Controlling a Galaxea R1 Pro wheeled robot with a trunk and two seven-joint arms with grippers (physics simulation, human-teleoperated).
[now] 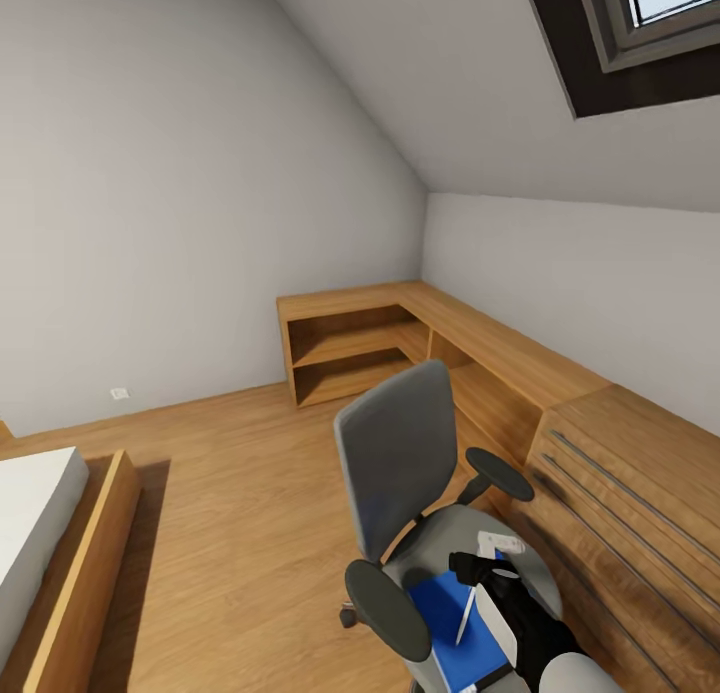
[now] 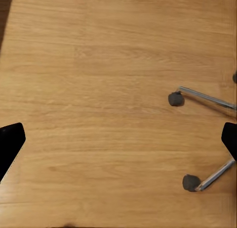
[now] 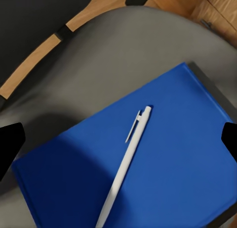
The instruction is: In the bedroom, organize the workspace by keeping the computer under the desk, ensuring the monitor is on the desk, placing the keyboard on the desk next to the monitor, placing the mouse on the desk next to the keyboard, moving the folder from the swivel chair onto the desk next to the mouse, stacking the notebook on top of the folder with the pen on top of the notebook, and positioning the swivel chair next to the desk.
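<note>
The swivel chair [image 1: 400,473], grey with black armrests, stands on the wood floor beside the wooden cabinets. On its seat lies the blue folder [image 1: 450,633] [image 3: 168,154], with the white pen [image 1: 466,613] [image 3: 126,164] resting on top. A thin dark grey edge [image 3: 217,92] shows under the folder; I cannot tell whether it is the notebook. My right gripper [image 3: 118,141] hovers open just above the folder and pen. My left gripper [image 2: 118,141] is open over bare floor, near the chair's chrome legs [image 2: 205,97]. The desk, monitor, keyboard, mouse and computer are out of view.
A low wooden L-shaped shelf unit [image 1: 400,323] runs along the far and right walls, ending in a light wooden drawer cabinet [image 1: 620,493] close to the chair's right. A bed [image 1: 50,543] is at the left. Open wood floor [image 1: 230,493] lies between them.
</note>
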